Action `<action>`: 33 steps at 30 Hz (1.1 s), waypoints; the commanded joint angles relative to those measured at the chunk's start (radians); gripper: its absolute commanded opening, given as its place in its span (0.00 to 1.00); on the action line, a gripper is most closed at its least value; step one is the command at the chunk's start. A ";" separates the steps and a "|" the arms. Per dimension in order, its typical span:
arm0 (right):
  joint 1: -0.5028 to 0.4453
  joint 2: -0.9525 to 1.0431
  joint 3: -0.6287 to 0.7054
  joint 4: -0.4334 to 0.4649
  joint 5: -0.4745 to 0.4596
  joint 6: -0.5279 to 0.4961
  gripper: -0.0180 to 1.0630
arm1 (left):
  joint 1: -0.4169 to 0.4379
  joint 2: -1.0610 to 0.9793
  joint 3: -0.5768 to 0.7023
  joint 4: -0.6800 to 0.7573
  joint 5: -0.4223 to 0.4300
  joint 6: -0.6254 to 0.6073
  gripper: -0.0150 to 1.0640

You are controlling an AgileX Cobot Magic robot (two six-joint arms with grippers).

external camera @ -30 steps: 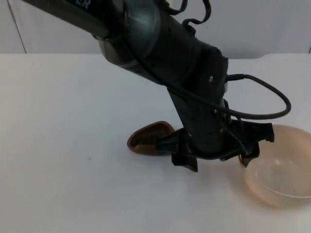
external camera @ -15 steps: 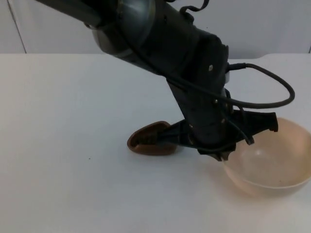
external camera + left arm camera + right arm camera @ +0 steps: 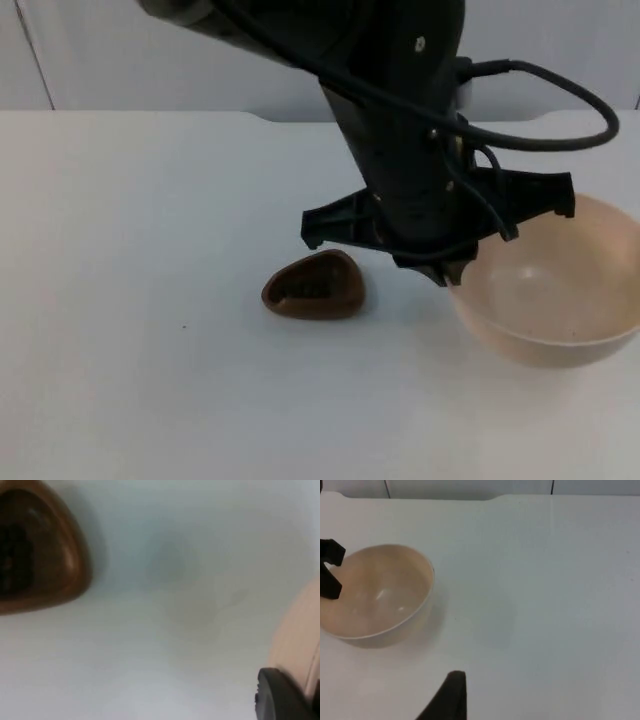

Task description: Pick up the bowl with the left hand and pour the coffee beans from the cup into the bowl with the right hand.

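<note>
Left gripper [image 3: 452,272] is clamped on the rim of the bowl [image 3: 545,300], holding it tilted just beside the brown cup [image 3: 313,286]. Lifting step's underway; next the bowl goes onto that cup, with the right gripper [image 3: 451,700] just waiting. Can't tell its fingers.

You see the pale bowl [image 3: 375,597] raised and tilted over the white worktop [image 3: 545,580], its inside bare. The left gripper [image 3: 327,570] clamps its rim at one side. The grey partition wall [image 3: 470,487] closes the far edge.
</note>
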 commanded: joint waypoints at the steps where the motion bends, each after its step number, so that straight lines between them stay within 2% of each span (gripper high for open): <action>1: -0.005 -0.004 0.008 -0.006 -0.011 -0.003 0.99 | 0.019 -0.017 -0.004 0.017 0.060 0.012 0.01; 8: -0.005 -0.004 0.008 -0.006 -0.011 -0.003 0.99 | 0.038 -0.017 -0.002 -0.007 0.128 0.147 0.01; 12: -0.005 -0.004 0.008 -0.006 -0.011 -0.003 0.99 | 0.056 -0.019 -0.001 -0.070 0.150 0.247 0.01; 14: -0.005 -0.004 0.008 -0.006 -0.011 -0.003 0.99 | 0.058 -0.021 -0.001 -0.083 0.153 0.259 0.01; 17: -0.005 -0.004 0.008 -0.006 -0.011 -0.003 0.99 | 0.094 -0.029 0.005 -0.172 0.167 0.367 0.01; 21: -0.005 -0.004 0.008 -0.006 -0.011 -0.003 0.99 | 0.142 -0.073 0.074 -0.265 0.126 0.443 0.01; 23: -0.005 -0.004 0.008 -0.006 -0.011 -0.003 0.99 | 0.169 -0.114 0.150 -0.280 0.079 0.448 0.01; 28: -0.005 -0.004 0.008 -0.006 -0.011 -0.003 0.99 | 0.211 -0.187 0.261 -0.284 0.041 0.448 0.01; 32: -0.005 -0.004 0.008 -0.006 -0.011 -0.003 0.99 | 0.316 -0.317 0.429 -0.325 -0.040 0.448 0.01; 33: -0.005 -0.004 0.008 -0.006 -0.011 -0.003 0.99 | 0.316 -0.317 0.429 -0.325 -0.040 0.448 0.01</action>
